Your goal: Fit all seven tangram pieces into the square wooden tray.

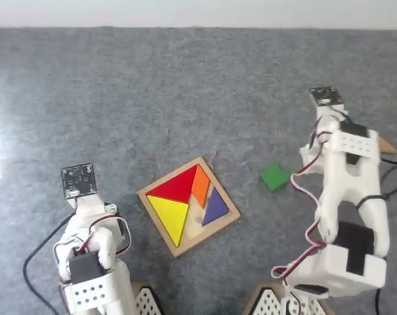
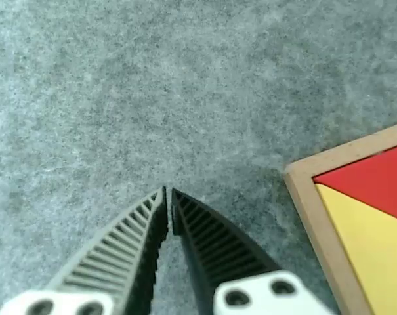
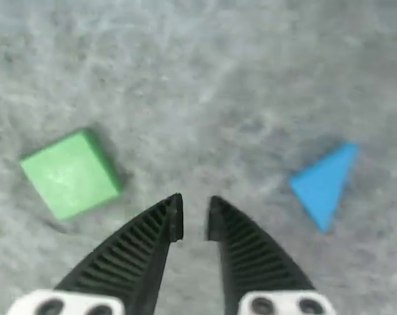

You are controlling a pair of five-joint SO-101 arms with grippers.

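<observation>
Tray (image 1: 197, 228) lies cornerwise on the table (image 1: 119, 98), holding a red triangle (image 1: 175, 187), a yellow triangle (image 1: 170, 216), an orange piece (image 1: 200, 186) and a purple triangle (image 1: 214, 207), with bare wood showing beside the purple one. Your left gripper (image 2: 167, 195) hangs over the table just beside a tray corner, its jaws closed tip to tip on nothing. Your right gripper (image 3: 195, 216) sits between the green square (image 3: 70, 172) and the blue triangle (image 3: 323, 184), both outside the tray, with its jaws parted a little and empty.
</observation>
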